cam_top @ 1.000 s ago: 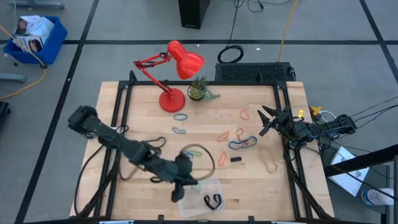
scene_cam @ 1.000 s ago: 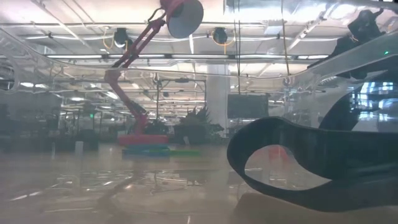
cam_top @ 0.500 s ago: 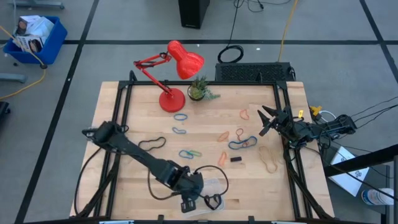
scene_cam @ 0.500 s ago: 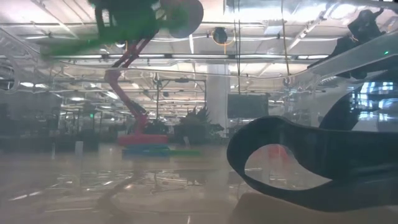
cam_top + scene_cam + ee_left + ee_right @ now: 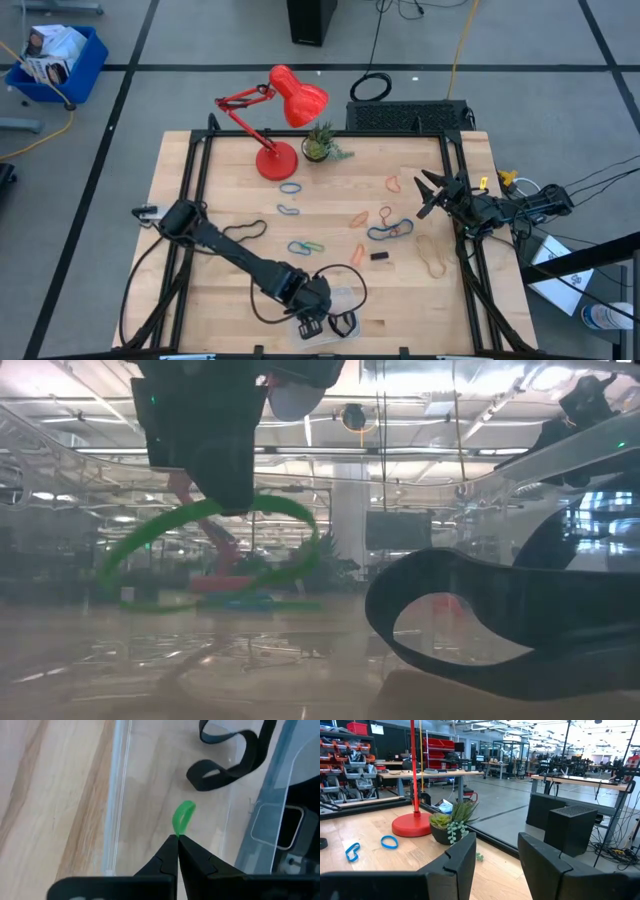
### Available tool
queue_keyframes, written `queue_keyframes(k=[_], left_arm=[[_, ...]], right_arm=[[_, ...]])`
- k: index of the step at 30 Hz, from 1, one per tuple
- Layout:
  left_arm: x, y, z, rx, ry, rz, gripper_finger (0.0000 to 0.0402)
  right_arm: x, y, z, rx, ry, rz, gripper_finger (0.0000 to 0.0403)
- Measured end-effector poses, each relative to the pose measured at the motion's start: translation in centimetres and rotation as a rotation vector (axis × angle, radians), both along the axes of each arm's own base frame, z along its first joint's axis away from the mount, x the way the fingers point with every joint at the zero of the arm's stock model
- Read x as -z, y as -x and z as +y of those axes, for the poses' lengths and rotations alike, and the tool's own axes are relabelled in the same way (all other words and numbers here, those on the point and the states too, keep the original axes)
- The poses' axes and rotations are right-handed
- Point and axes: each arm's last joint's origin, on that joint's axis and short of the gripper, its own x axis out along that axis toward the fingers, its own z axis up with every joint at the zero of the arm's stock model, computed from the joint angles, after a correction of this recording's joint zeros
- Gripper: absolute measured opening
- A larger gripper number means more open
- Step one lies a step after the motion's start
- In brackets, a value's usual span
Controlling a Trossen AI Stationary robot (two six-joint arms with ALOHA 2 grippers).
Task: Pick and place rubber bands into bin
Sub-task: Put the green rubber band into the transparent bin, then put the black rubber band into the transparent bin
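My left gripper (image 5: 318, 322) is shut on a green rubber band (image 5: 183, 817) over the clear plastic bin (image 5: 350, 297) at the table's near edge. The band also shows hanging below the gripper in the low view (image 5: 205, 545). A black band (image 5: 343, 322) lies inside the bin, seen too in the left wrist view (image 5: 230, 760). More bands lie loose on the table: blue (image 5: 290, 187), blue-green (image 5: 305, 246), orange (image 5: 358, 217) and tan (image 5: 432, 255). My right gripper (image 5: 430, 195) is open and empty at the table's right edge. My left gripper pinches the green band's upper end (image 5: 178, 834) between its two fingertips, coming from above and pointing down. The band hangs below the fingers as a slack open loop (image 5: 150, 560) inside the bin. I cannot tell whether its lower part touches the bin's floor.
A red desk lamp (image 5: 275, 155) and a small potted plant (image 5: 320, 148) stand at the table's far edge. A loose black cable (image 5: 345, 275) loops by the bin. The bin's clear wall (image 5: 117, 795) runs beside the left fingers.
My left gripper has gone toward the table's near edge and down over the bin, still shut on the green band. The band came into the low view from above and now hangs as a loop low in the bin.
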Motion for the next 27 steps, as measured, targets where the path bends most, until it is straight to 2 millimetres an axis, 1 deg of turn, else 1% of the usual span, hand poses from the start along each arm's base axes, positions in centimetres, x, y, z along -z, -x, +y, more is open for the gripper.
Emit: queue_keyframes(k=[4,10,13,19,27], left_arm=[[-0.01,-0.03,0.05,-0.016,0.008,0.005,0.0023],[-0.01,-0.03,0.04,-0.017,0.01,0.006,0.0005],[-0.01,-0.04,0.04,-0.029,0.014,0.008,0.0006],[-0.03,-0.1,0.1,-0.025,0.013,0.004,0.0038],[-0.03,-0.2,0.28,-0.037,0.016,0.006,0.007]], right_arm=[[0.0,0.0,0.0,0.0,0.0,0.0,0.0144],[0.0,0.0,0.0,0.0,0.0,0.0,0.0144],[0.0,0.0,0.0,0.0,0.0,0.0,0.0144],[0.0,0.0,0.0,0.0,0.0,0.0,0.0144],[0.0,0.0,0.0,0.0,0.0,0.0,0.0144]])
